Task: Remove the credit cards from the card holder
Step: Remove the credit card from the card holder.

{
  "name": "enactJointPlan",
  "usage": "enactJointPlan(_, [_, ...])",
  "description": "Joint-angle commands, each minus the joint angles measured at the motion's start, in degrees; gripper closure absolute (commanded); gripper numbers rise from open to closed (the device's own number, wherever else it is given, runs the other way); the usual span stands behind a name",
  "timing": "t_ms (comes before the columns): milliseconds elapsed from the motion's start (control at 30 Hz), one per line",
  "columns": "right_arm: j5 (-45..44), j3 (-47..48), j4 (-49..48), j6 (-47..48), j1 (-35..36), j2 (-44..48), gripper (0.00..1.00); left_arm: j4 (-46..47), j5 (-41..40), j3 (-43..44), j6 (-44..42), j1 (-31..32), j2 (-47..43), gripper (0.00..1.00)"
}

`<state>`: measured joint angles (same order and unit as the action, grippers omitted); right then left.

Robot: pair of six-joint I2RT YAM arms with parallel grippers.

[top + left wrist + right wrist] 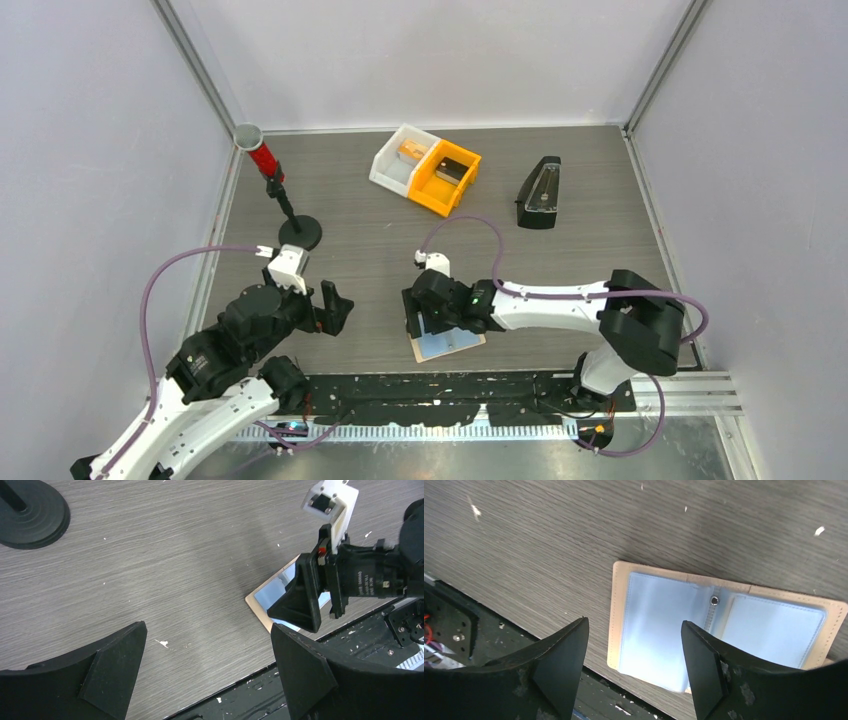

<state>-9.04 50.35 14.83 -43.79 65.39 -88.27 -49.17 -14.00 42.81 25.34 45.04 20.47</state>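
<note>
A white bin [400, 160], an orange bin [446, 180], a black wedge case [540, 195] and a round-footed stand [299, 232] sit at the back of the grey wood-grain worktop [380, 255], well apart from the card holder [724, 620]; it lies open by the near edge, stitched tan rim, pale-blue pockets, under my right fingers [559, 670], spread and empty; my left fingers [115, 665] gape wide nearby.

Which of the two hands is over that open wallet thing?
The right hand, its fingers apart over the tan card holder; the left hand hangs off to the side over the wood-grain table.
</note>
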Motion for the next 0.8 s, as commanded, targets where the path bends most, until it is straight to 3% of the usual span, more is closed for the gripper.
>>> enactJointPlan(0, [-4.1,1.1,0.9,-2.4,1.8,-1.4,0.25,0.9,-1.2,0.0,0.3,0.0,-0.9,0.01])
enactJointPlan(600, [-14.0,1.6,6.5,-4.3,5.9,-6.0,0.27,1.3,-0.8,-0.1,0.4,0.0,-0.3,0.01])
enactJointPlan(667, [-13.9,1.5,6.4,-4.5,6.0,-5.8,0.32,1.5,-0.8,-0.2,0.5,0.0,-0.3,0.01])
enactJointPlan(767, [-13.6,0.7,5.6,-5.0,6.0,-4.0,0.46,1.8,-0.5,-0.4,0.6,0.0,0.0,0.01])
